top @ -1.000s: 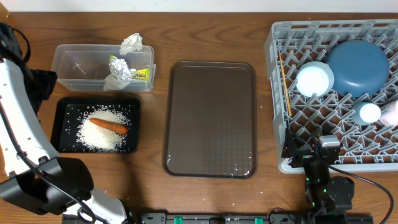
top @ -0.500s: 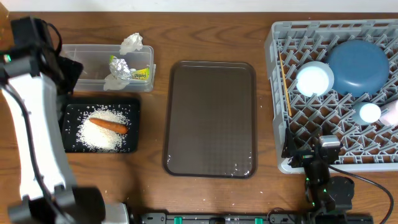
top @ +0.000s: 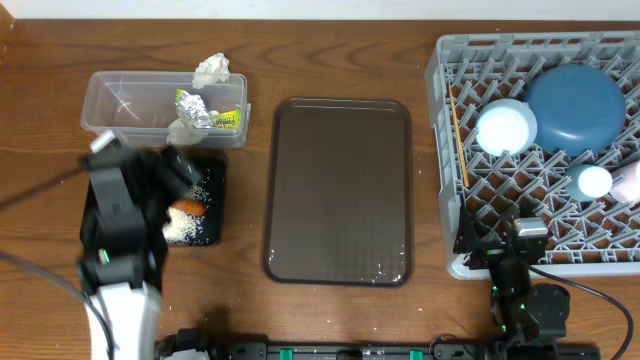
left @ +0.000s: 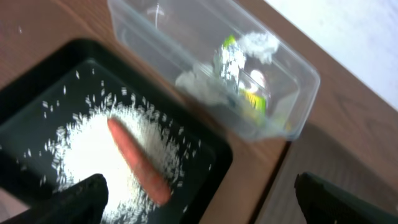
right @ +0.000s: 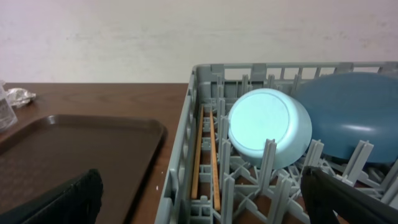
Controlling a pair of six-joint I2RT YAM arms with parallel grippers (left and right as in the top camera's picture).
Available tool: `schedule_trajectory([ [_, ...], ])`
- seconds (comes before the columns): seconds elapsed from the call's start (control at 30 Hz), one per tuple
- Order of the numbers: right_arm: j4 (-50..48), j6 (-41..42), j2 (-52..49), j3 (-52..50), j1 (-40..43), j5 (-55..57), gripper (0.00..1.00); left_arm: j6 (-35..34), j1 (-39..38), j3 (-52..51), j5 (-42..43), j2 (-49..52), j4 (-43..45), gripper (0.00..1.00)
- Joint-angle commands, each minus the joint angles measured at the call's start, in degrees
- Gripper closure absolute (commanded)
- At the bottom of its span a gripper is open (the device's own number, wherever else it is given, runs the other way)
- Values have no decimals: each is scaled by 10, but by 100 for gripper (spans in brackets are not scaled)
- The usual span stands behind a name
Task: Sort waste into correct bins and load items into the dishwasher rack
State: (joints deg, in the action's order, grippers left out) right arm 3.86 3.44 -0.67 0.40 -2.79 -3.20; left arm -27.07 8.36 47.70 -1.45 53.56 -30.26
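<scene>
The black tray (top: 212,235) holds the orange carrot (top: 188,207) and white rice (top: 180,226). My left gripper (top: 168,182) hovers over it, blurred, open and empty. In the left wrist view the open gripper (left: 200,182) is above the carrot (left: 140,165), the rice (left: 93,146) and the tray's edge (left: 219,163). The clear tub (top: 120,105) holds the foil wrapper (top: 205,110) and tissues (top: 211,68). The grey rack (top: 540,235) holds the blue bowl (top: 575,108), light blue bowl (top: 506,127), a white cup (top: 592,181) and chopsticks (top: 458,140). My right gripper (right: 199,186) is open at the rack's near-left corner.
The brown serving tray (top: 338,190) lies between the bins and the rack. A few rice grains lie on the table near the front left (top: 165,308). The left arm covers the left part of the black tray.
My left arm has swung from the far left to over the black tray. The right arm and all objects have not moved.
</scene>
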Motion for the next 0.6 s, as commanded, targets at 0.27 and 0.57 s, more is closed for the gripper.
schedule_trajectory([
  [0.27, 2, 5, 3, -1, 6, 2, 1, 29, -17, -258, 10, -249, 52, 2],
  [0.57, 2, 6, 3, -1, 6, 2, 1, 52, -56, -376, 23, -324, 191, 2],
])
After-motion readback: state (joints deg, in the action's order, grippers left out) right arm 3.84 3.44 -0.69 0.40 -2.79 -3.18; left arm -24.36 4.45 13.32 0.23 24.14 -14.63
